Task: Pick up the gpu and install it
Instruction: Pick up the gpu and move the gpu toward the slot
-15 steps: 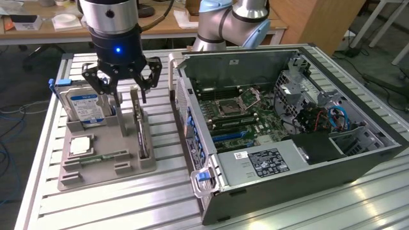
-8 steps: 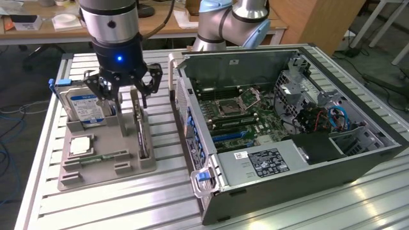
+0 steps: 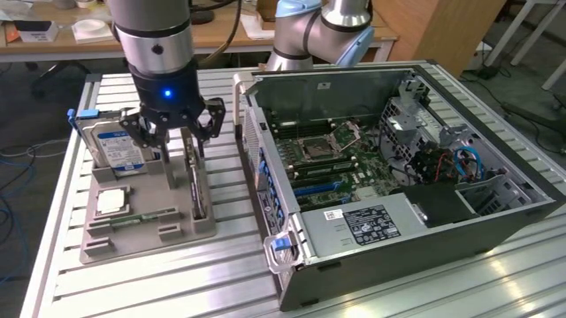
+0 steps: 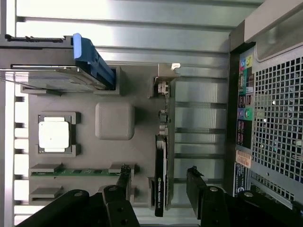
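Step in hand: pick, approach phase. Gripper [image 3: 179,129] at left-centre of the exterior view, claw spread wide and holding nothing. Its fingers [image 4: 122,177] sit either side of the gpu [image 3: 195,182], apart from it.

The gpu stands on edge in the holder [image 3: 168,235], lower left of frame, not yet lifted. No card seen seated in the case [image 3: 398,265].

Judgement: a grasp here calls for fingers squared across the card's faces and a straight lift, no twisting in the holder's slot.

Count: gpu 1, hard drive [image 3: 119,149] 1, CPU [image 3: 113,201] 1, memory stick [image 3: 142,217] 1, holder 1, case 1.
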Robot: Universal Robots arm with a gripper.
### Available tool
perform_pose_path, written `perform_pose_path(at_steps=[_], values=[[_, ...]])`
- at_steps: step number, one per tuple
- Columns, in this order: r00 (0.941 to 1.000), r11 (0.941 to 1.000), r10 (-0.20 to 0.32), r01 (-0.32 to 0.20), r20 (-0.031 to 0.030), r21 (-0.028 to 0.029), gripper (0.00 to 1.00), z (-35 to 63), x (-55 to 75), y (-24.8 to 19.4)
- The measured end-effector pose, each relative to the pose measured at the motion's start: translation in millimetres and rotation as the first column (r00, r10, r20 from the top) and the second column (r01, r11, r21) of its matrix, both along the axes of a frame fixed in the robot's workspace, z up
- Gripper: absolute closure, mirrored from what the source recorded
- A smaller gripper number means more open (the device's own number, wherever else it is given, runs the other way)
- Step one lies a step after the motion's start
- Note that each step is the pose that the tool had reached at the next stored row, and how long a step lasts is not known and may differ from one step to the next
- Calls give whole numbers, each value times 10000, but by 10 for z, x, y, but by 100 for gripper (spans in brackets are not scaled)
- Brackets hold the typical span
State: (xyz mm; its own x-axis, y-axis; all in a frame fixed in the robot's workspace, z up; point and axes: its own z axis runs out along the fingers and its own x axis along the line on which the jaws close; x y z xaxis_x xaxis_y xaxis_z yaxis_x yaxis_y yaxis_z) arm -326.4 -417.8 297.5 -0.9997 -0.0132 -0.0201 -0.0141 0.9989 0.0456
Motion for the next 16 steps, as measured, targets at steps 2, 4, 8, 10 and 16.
perform_pose_path(at_steps=[2,4,8,10,16], values=[[10000,10000,-10,10,2,0,41,-36,0,-15],[10000,10000,-22,22,4,0,41,-71,3,-28],[10000,10000,-45,45,10,0,41,-145,8,-43],[10000,10000,-52,52,12,0,41,-181,8,-53],[10000,10000,-68,68,16,0,41,-289,8,-84]])
